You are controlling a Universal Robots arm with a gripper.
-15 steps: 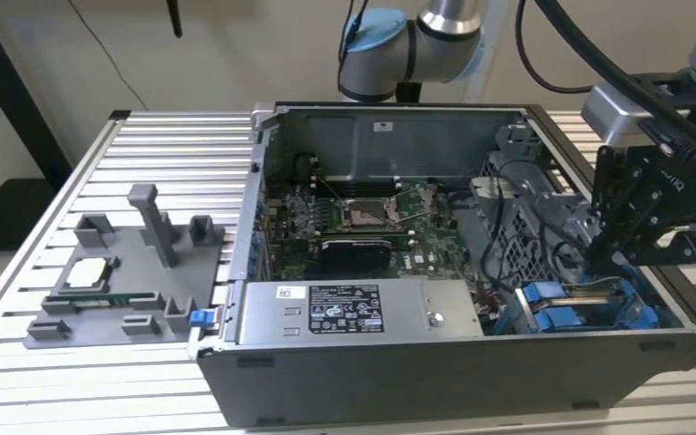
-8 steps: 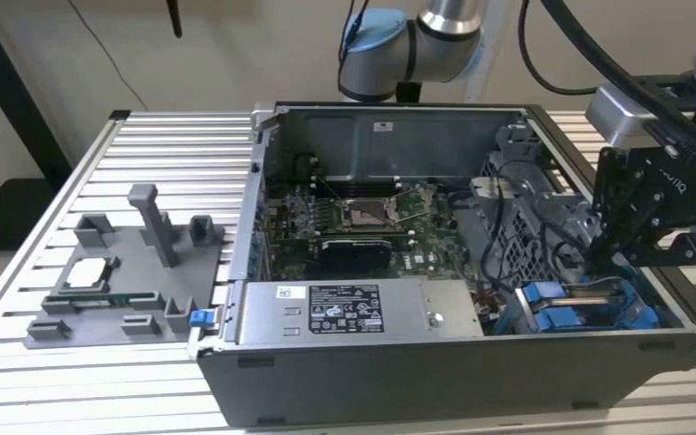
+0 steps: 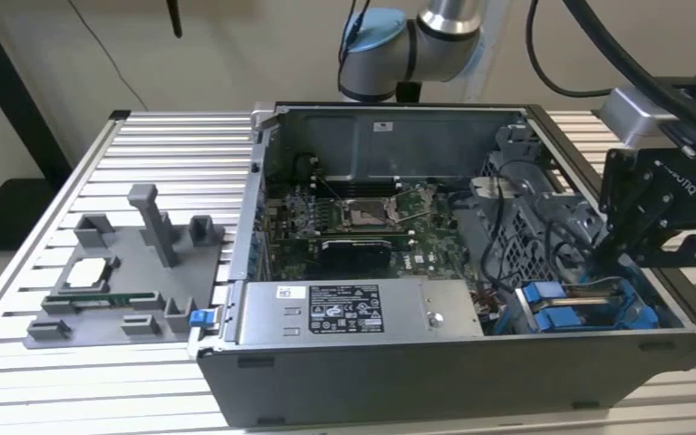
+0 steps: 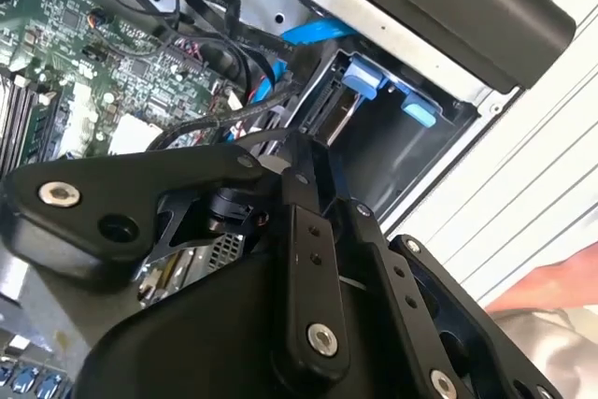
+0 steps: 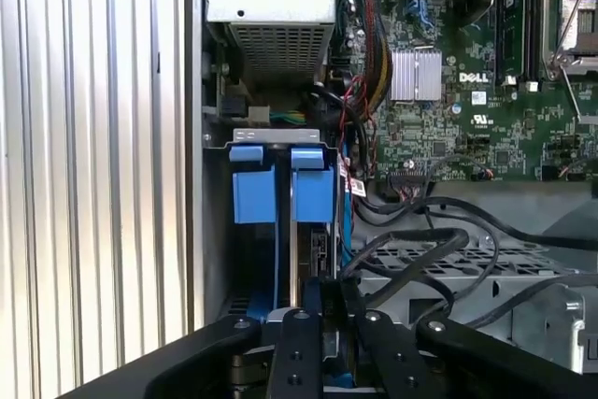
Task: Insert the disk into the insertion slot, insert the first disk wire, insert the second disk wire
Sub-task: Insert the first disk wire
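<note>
The disk (image 3: 598,292) stands on edge in the insertion slot (image 3: 544,304), a grey bay with blue tabs at the case's front corner on the exterior view's right. The first wrist view shows the disk's silver edge (image 5: 301,231) between the slot's blue tabs (image 5: 253,195). My gripper (image 3: 602,261) reaches down into the case at the disk's inner end. Its fingers meet in both wrist views (image 4: 290,149) (image 5: 327,294), shut on the end of a black disk wire (image 4: 245,115). The contact with the disk is hidden behind the fingers.
The open computer case (image 3: 445,372) lies on a slatted metal table (image 3: 106,381). The motherboard (image 3: 361,217) and the grey power-supply box (image 3: 348,313) are inside, with loose black cables (image 5: 439,249) over a perforated cage. A grey fixture (image 3: 130,272) with parts sits on the exterior view's left.
</note>
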